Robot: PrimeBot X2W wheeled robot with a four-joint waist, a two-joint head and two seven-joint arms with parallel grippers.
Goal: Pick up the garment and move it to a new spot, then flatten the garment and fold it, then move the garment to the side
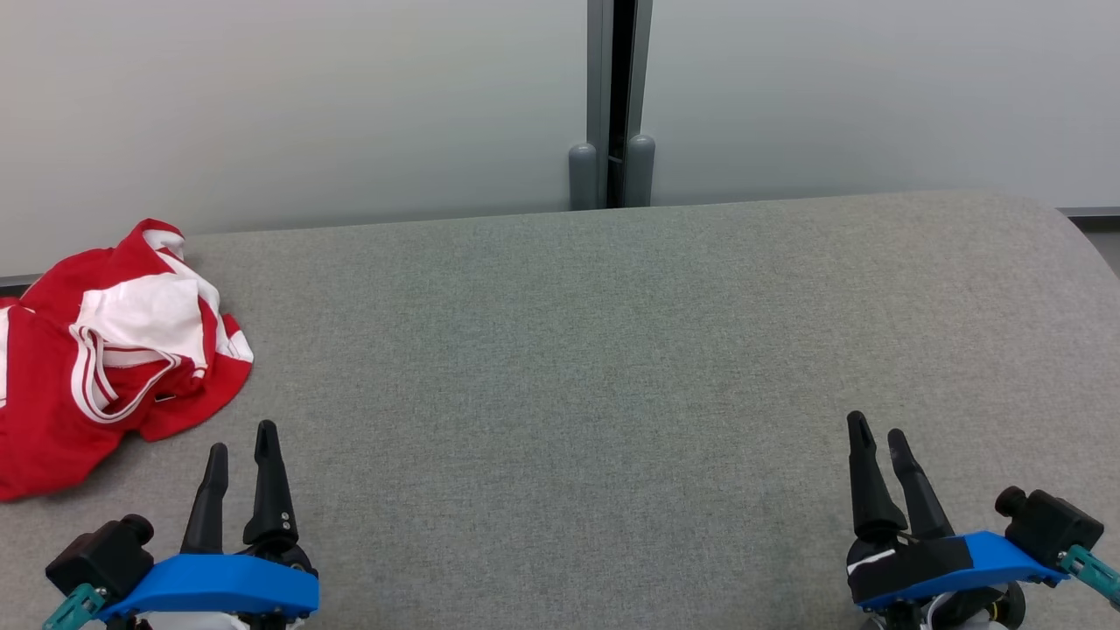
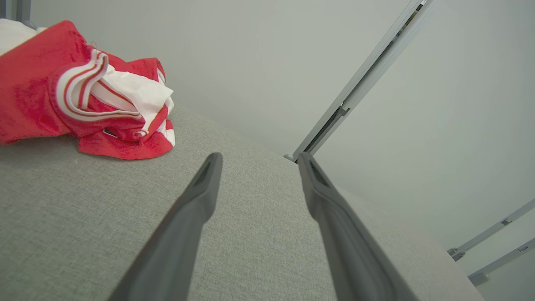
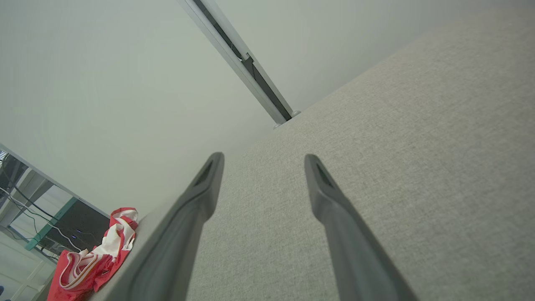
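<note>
A crumpled red and white garment [image 1: 96, 359] lies bunched at the far left of the grey fabric surface [image 1: 612, 367]. My left gripper [image 1: 241, 437] stands open at the lower left, just right of and nearer than the garment, holding nothing. In the left wrist view the garment [image 2: 79, 92] sits up and to the left of the open left gripper [image 2: 259, 156]. My right gripper [image 1: 878, 427] is open at the lower right, far from the cloth. The right wrist view has the garment [image 3: 94, 261] small at the lower left, beyond the right gripper [image 3: 263, 156].
A pale frosted wall panel [image 1: 289, 105] runs behind the surface, split by a grey vertical post [image 1: 612, 105]. The surface curves down at its right end [image 1: 1085, 254]. Wide grey fabric lies between the two grippers.
</note>
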